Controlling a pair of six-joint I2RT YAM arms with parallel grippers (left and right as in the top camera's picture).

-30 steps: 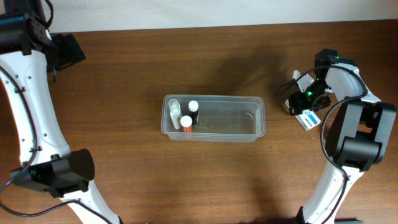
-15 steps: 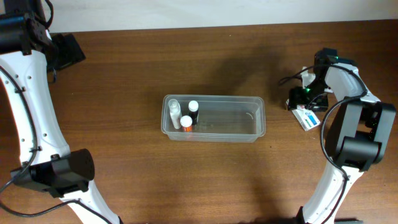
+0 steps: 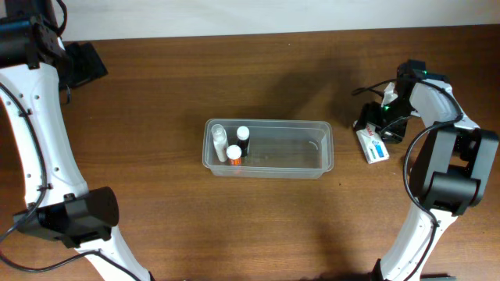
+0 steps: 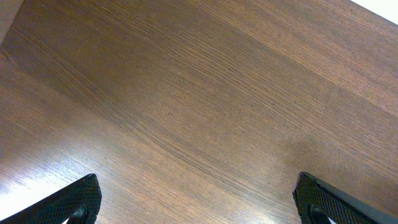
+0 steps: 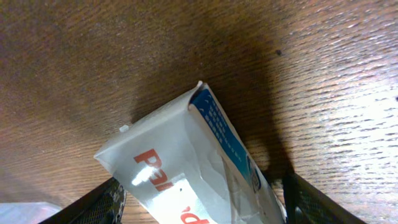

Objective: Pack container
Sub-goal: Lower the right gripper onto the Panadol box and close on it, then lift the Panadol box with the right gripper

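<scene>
Right gripper (image 5: 199, 200): its two black fingers (image 5: 109, 200) stand partly spread around a white carton (image 5: 180, 168), not yet gripping it. The carton has red lettering on its broad face and a blue side panel. It projects forward past the fingertips, tilted, with its far end resting on the table (image 3: 234, 226) and a dark shadow on the wood beside it. In the overhead view the carton extends out from the gripper toward the arm's own base.

Container (image 3: 291, 153): a clear rectangular plastic tub with rounded corners and a rim. It rests on the table well apart from the right gripper, on the side toward the left arm, and roughly between the two arms. Three small bottles stand upright together at the end of the tub farthest from the right gripper: a clear bottle with a white cap (image 3: 218, 138), a dark bottle with a white cap (image 3: 243, 136) and an orange bottle (image 3: 233, 154) with a white cap. The end nearer the right gripper holds nothing.

Left gripper (image 4: 199, 208): spread wide, with only bare wood grain between the two black fingertips. It is far from the container.
</scene>
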